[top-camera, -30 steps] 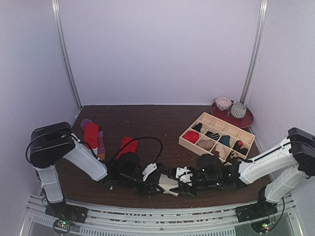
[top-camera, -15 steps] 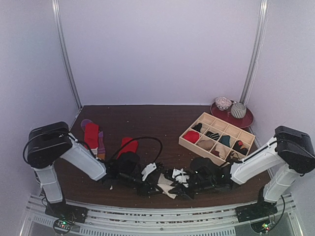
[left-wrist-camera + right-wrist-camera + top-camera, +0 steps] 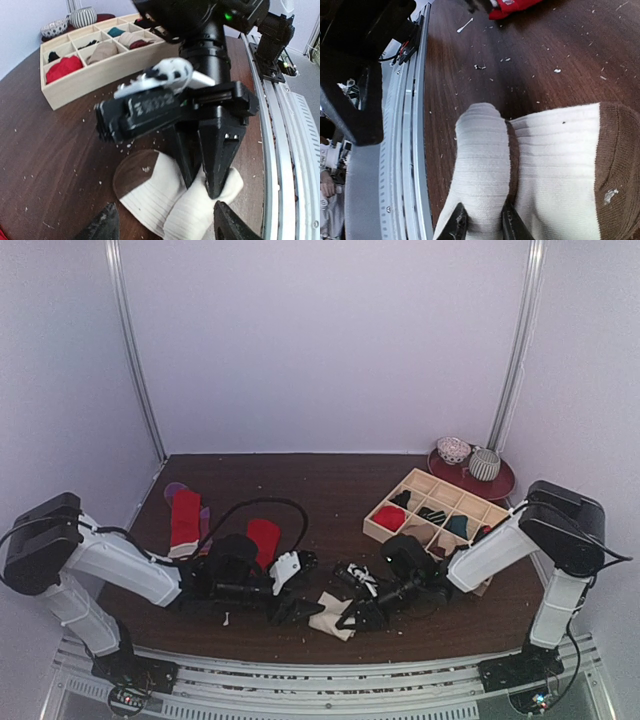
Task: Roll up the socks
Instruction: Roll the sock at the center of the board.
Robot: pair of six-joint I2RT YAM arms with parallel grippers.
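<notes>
On the dark brown wooden table (image 3: 330, 485), the left arm (image 3: 120, 565) has lifted its gripper since a second ago, when both arms met over the middle. The right arm (image 3: 480, 555) now reaches further in. The pale wooden grid tray (image 3: 372, 528) and the flat red socks (image 3: 185, 518) at the left lie as before, unrolled. The cream ribbed sock with a brown band (image 3: 328, 618) lies near the front edge, partly folded over itself. The left gripper (image 3: 167, 226) has let go, its fingers wide apart just short of the sock. The right gripper (image 3: 480, 225) alone holds it, clamped on the folded hump. I judge this a regrasp partway through the roll, not a finished one. The overhead view hides the grasp behind dark links. The left wrist view shows the right fingers pinching the fold from above, and the right wrist view shows the ribbing and brown band close up.
</notes>
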